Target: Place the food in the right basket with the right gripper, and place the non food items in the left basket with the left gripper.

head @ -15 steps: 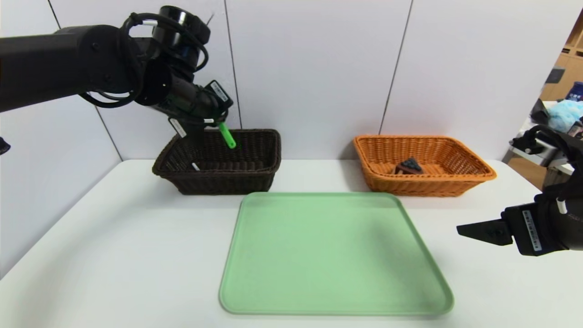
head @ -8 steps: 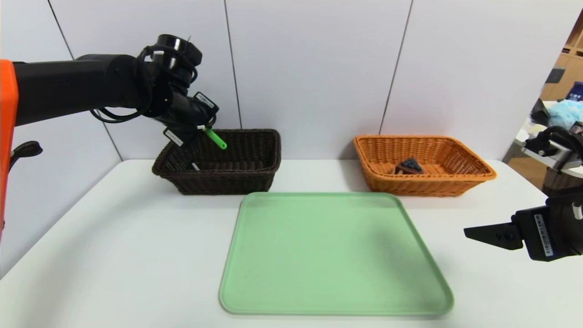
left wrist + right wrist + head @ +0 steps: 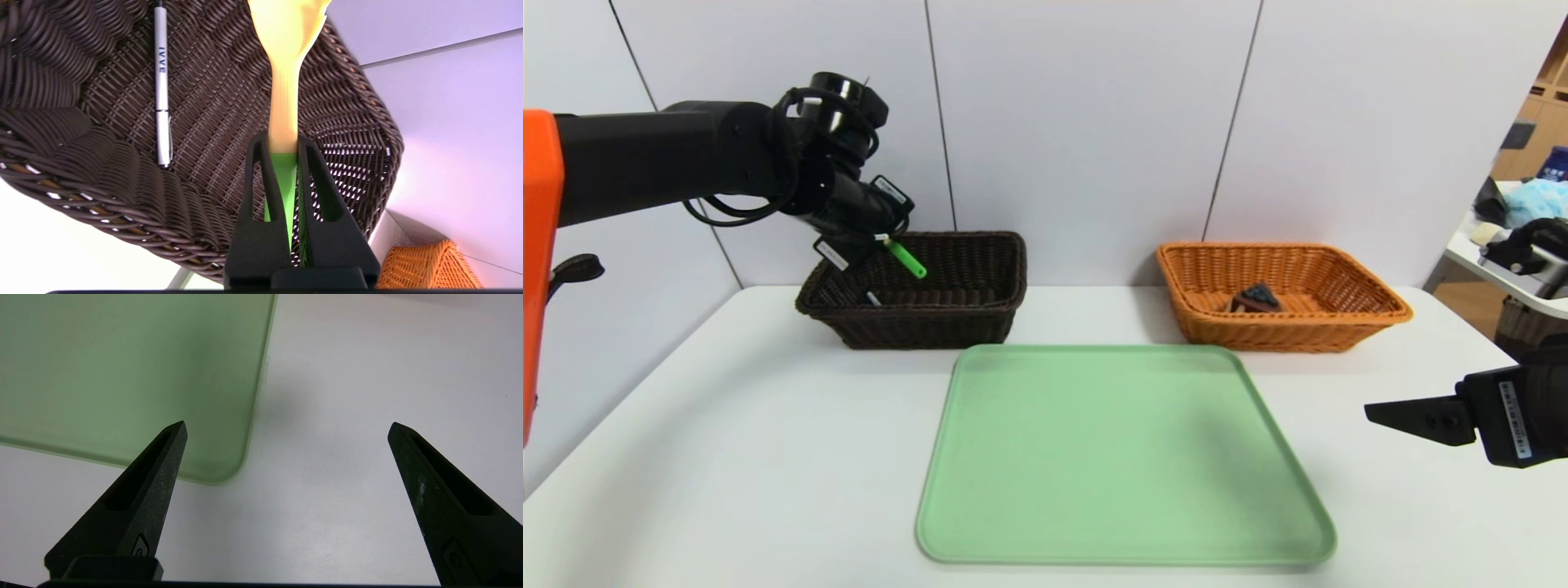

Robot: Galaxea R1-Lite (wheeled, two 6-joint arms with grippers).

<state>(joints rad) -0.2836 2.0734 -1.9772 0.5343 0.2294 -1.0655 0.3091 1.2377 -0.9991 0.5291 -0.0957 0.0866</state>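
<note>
My left gripper [image 3: 870, 242] hangs over the left end of the dark brown left basket [image 3: 931, 328], shut on the spatula. In the left wrist view its fingers [image 3: 282, 141] clamp the green handle [image 3: 282, 175] where it meets the yellow neck [image 3: 282, 98]. The handle points down into the basket [image 3: 122, 196]. From the head view only the green handle [image 3: 905, 258] shows. The white pen [image 3: 162, 81] lies on the basket floor [image 3: 872, 298]. The cake slice [image 3: 1255, 297] sits in the orange-tan right basket [image 3: 1282, 335]. My right gripper [image 3: 1388, 412] stands open and empty [image 3: 286, 424] low over the table at the right edge.
A large light green tray [image 3: 1119, 457] lies bare in the middle of the white table, in front of both baskets. Its corner [image 3: 220, 473] is near my right gripper. A white panelled wall stands close behind the baskets. The orange basket's corner [image 3: 425, 265] shows in the left wrist view.
My left gripper has dropped lower and shifted left over the dark basket, carrying the spatula. My right gripper has drawn back toward the right edge, still open.
</note>
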